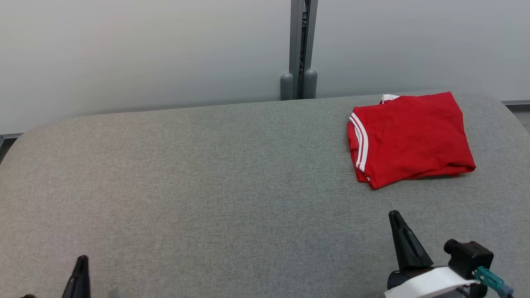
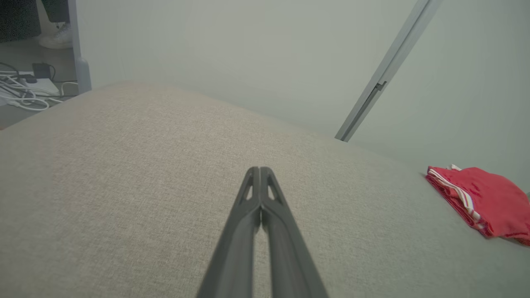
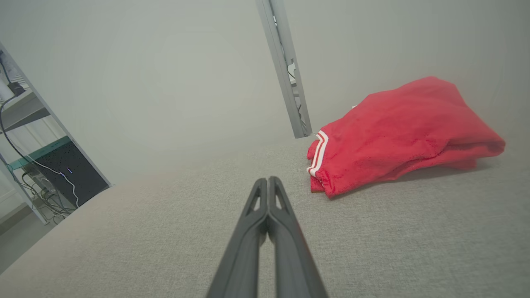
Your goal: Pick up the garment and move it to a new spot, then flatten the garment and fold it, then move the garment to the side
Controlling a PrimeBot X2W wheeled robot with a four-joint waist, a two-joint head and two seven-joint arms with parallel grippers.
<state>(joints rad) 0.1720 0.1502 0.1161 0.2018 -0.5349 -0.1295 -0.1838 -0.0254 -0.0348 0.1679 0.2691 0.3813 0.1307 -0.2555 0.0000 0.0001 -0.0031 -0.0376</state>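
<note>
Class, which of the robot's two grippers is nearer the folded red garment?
The right gripper, just short of the garment; the left gripper sits far off to the left.

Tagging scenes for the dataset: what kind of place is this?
Probably a lab or office test bay: a grey fabric-covered table against plain partition panels, with loose cables on the floor beside it. A folded red garment lies on top.

The left gripper [image 1: 82, 261] pokes up at the lower left of the head view, with just its dark tip in frame. The right gripper [image 1: 396, 216] rises at the lower right, leaning slightly left, above a pale wrist [image 1: 428, 283]. In both wrist views the jaws are pressed together, meeting at the tips.
</note>
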